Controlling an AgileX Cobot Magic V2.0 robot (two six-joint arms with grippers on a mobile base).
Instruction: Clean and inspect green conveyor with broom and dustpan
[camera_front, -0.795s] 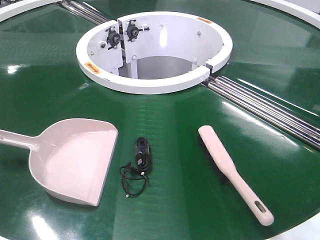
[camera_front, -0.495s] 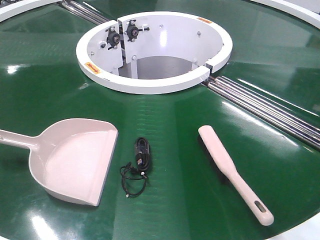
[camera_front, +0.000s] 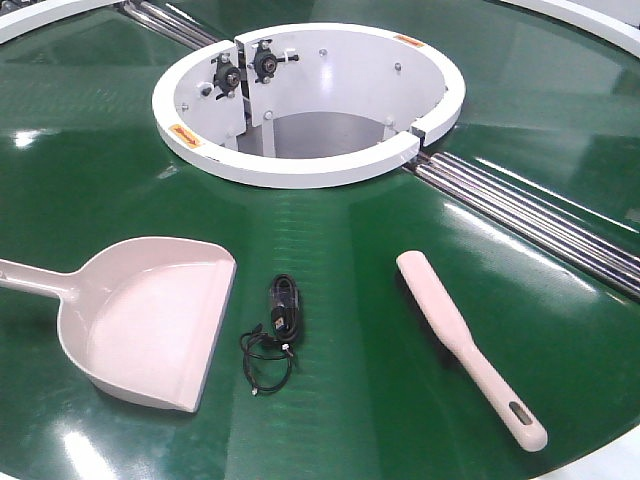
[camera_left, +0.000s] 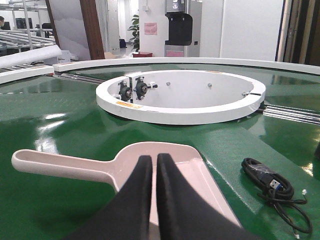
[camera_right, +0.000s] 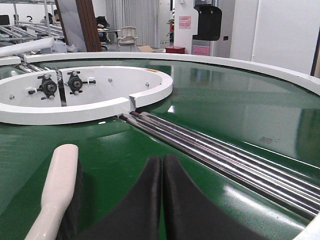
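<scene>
Glossy green conveyor (camera_front: 340, 230) — smooth, reflective, silver metal rollers (camera_front: 520, 213), matt pinkish plastic dustpan (camera_front: 150, 320) and broom (camera_front: 450, 320), white painted ring (camera_front: 300, 170) — slight sheen, black cable (camera_front: 282, 310)

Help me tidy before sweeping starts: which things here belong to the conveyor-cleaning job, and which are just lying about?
For the job: green conveyor; broom; dustpan.

Not for the job: coiled black cable, lying loose between dustpan and broom; white central ring, a fixture.

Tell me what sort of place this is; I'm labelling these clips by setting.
Probably a factory or test hall: a big green conveyor with metal rollers at its seams, and more roller racks behind.
</scene>
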